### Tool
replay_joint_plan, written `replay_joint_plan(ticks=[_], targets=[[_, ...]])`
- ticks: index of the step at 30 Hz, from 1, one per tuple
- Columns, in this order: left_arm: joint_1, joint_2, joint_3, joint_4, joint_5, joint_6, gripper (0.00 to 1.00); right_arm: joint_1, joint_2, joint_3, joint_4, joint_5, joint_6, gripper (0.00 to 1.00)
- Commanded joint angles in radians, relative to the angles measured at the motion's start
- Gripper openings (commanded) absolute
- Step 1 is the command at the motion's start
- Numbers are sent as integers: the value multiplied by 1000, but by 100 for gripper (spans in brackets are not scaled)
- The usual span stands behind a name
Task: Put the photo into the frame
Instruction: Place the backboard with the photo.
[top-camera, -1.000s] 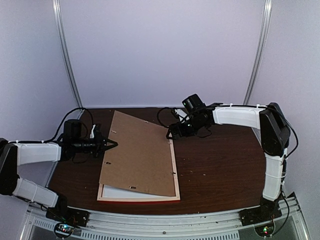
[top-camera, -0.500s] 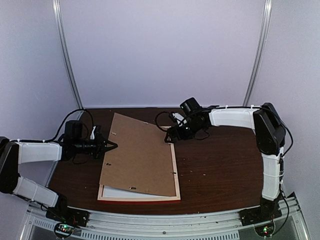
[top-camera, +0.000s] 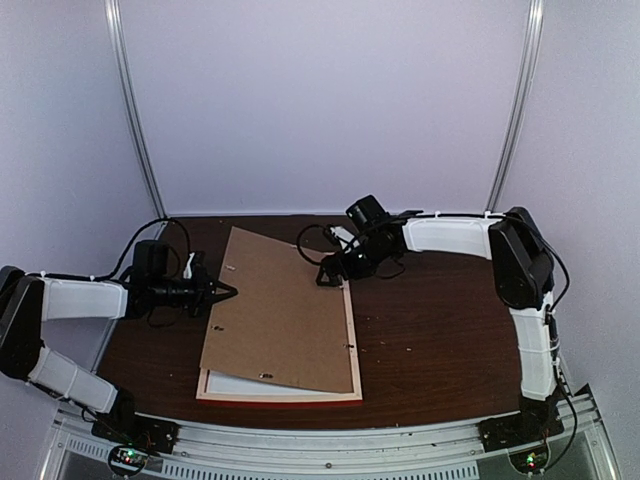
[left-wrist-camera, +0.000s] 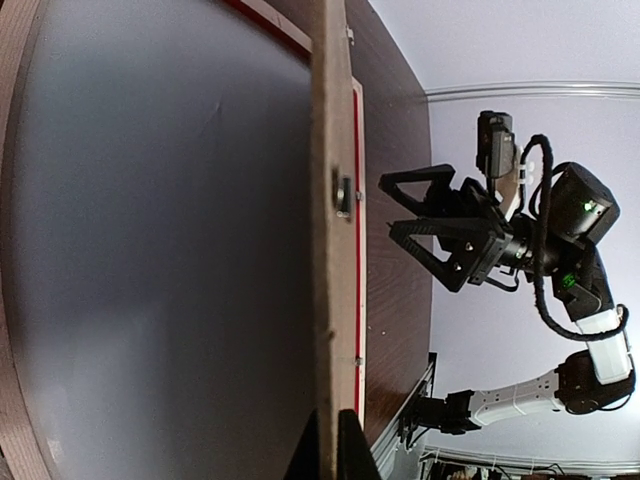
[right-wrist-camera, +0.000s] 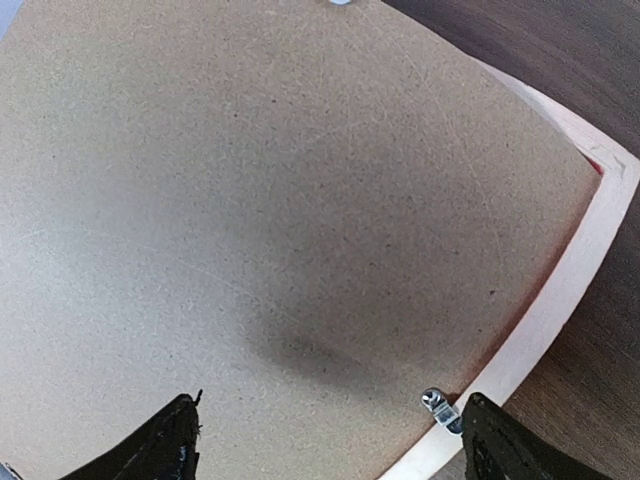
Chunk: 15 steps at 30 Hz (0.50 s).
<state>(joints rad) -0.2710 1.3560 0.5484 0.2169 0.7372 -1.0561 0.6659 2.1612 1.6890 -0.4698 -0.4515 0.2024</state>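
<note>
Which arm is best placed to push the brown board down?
Probably right: the right end effector, open, hangs over the far corner of the board, by the frame; the left end effector pinches its edge.

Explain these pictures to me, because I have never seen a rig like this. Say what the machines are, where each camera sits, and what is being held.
The machines are two white-and-black robot arms bolted at the table's near edge, each ending in a two-finger gripper. The wide picture comes from a fixed camera above and behind them. The other two come from a camera on each wrist.

On the dark brown wooden table lies a thin-railed rectangular picture frame, with its pale wood back up and red at its edge. A plain brown backing board lies askew on it, and a white sheet peeks out beneath.

The left gripper pinches the board's left edge, which looks slightly raised. The right gripper hangs open over the board's far corner and holds nothing.
</note>
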Motion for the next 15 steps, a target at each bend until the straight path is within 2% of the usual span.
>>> replay_joint_plan(ticks=[1,15], targets=[[-7,20,9,-25,-19,61,0,6,44,47,-29,-6,-25,90],[-7,27,14,-45,-31,83,0,7,73,54,-62,4,-28,90]])
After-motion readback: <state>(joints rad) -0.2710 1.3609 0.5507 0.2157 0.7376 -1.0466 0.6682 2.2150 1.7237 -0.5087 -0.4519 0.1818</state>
